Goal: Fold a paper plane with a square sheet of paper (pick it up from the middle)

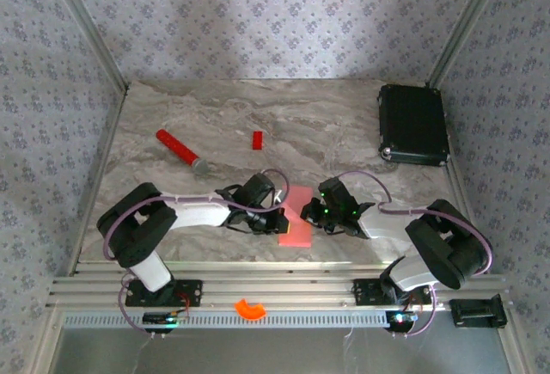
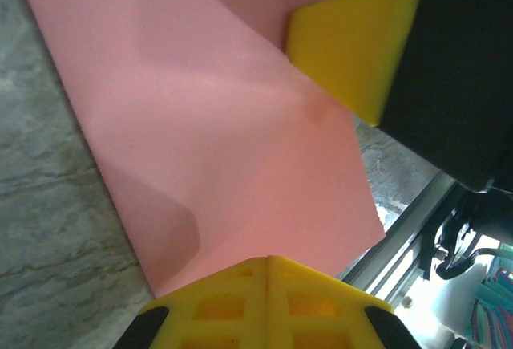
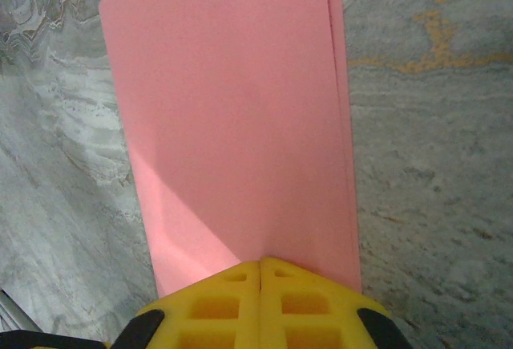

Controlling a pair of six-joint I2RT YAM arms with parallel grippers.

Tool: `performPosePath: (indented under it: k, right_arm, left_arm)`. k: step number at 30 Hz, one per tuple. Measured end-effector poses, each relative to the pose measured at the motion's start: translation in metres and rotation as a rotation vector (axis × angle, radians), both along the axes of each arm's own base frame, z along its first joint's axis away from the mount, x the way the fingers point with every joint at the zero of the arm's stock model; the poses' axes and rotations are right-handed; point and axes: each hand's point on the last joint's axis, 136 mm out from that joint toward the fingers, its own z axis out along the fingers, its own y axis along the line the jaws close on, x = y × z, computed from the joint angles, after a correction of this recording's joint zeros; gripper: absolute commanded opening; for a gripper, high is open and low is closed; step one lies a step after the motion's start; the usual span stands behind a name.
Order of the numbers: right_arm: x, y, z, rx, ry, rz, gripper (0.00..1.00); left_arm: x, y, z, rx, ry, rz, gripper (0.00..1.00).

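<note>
Starting from the worktop point(image 1: 344, 116): its marbled face looks slick. The square sheet of paper point(image 1: 295, 228) lies at the near middle between the two arms, folded to a narrower strip. Any sideways push could make it skate and pull the crease out of line.

The paper itself is the next worry. The right wrist view shows two layers whose long edges do not quite match, and a further fold built on that offset would likely give a lopsided dart.

The left claw point(image 1: 277, 217) and right claw point(image 1: 314, 212) are both closed tight, tips meeting the strip from opposite sides. Whether either nips a layer I cannot tell. If one drags while the other pins, the thin sheet may buckle or tear.

The red stick point(image 1: 180, 150) and small red block point(image 1: 257, 138) lie well apart from the paper and pose little threat.
</note>
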Motion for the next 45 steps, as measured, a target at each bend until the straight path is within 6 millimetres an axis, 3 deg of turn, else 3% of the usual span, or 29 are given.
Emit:
performPosePath:
  k: [5,24,32,36,40,45]
  right_arm:
    - [0.0,0.0,0.0,0.0,0.0,0.0,0.0]
    - [-0.001,0.002,0.0,0.0,0.0,0.006,0.0]
    - [-0.001,0.002,0.0,-0.001,0.001,0.006,0.0]
    - [-0.001,0.002,0.0,-0.003,0.004,0.006,0.0]
    - [-0.001,0.002,0.0,-0.003,0.004,0.007,0.0]
    - [-0.002,0.002,0.0,-0.004,0.004,0.008,0.0]
  left_arm:
    - [-0.009,0.007,-0.018,0.029,0.031,0.0,0.0]
    - [-0.02,0.028,-0.013,0.036,-0.005,0.008,0.0]
    - [-0.018,0.014,0.004,-0.002,-0.033,-0.013,0.0]
    - [-0.021,0.005,-0.005,0.006,-0.026,-0.034,0.0]
    - [-0.028,0.01,-0.019,0.032,-0.009,-0.043,0.0]
    - [-0.031,0.016,-0.019,-0.004,-0.039,-0.036,0.0]
